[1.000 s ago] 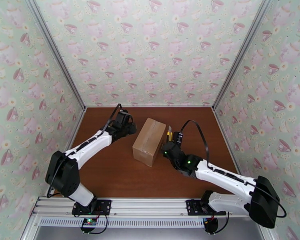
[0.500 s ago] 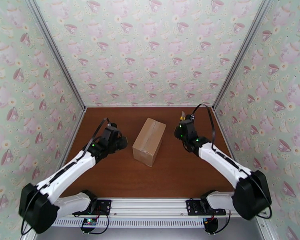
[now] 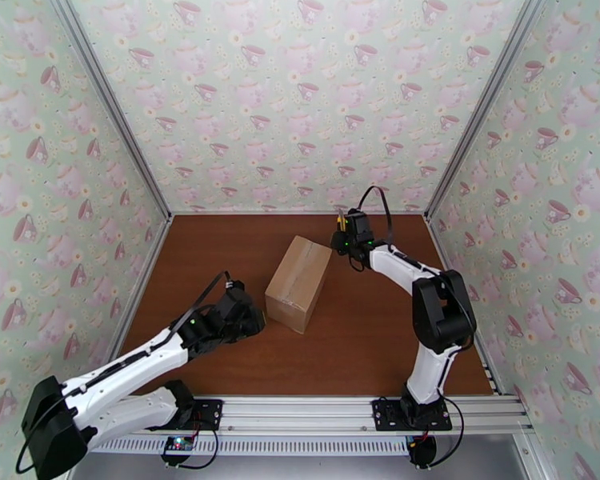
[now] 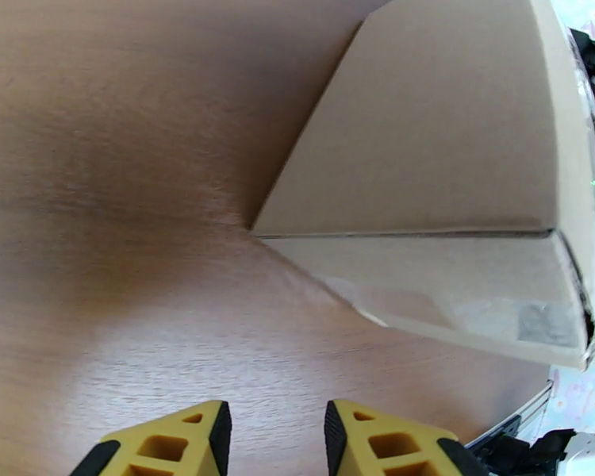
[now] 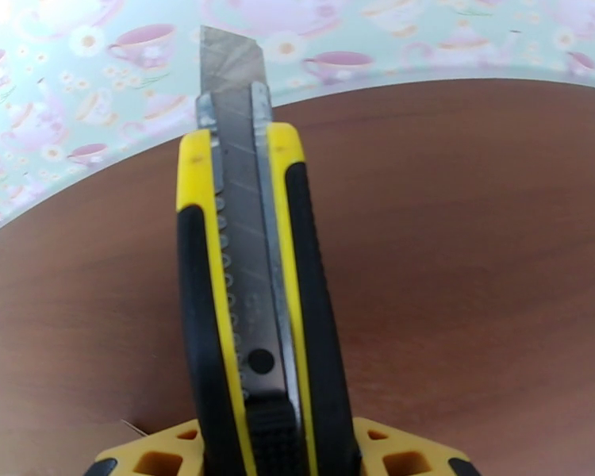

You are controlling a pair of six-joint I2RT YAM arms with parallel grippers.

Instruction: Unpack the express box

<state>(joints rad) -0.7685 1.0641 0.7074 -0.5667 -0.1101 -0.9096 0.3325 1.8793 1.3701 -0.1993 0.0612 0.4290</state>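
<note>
The express box [image 3: 298, 283] is a plain brown carton, closed, with a tape strip along its top seam, standing mid-table. In the left wrist view the express box [image 4: 440, 168] shows a side face and a taped end. My left gripper [image 3: 254, 320] sits low beside the box's near-left corner, apart from it; the left gripper [image 4: 275, 438] has a narrow gap between its yellow fingertips with nothing in it. My right gripper [image 3: 342, 228] hovers by the box's far-right corner. That gripper [image 5: 274, 446] is shut on a yellow and black utility knife [image 5: 250, 295], blade extended toward the back wall.
The brown table [image 3: 364, 346] is enclosed by teacup-patterned walls [image 3: 300, 114] on three sides. A metal rail [image 3: 300, 411] carrying the arm bases runs along the near edge. The right arm [image 3: 440, 314] stands folded upright to the right of the box.
My left gripper drew back from the box's far-left side to its near-left corner. The right gripper carried the knife from the box's right side up to its far-right corner.
</note>
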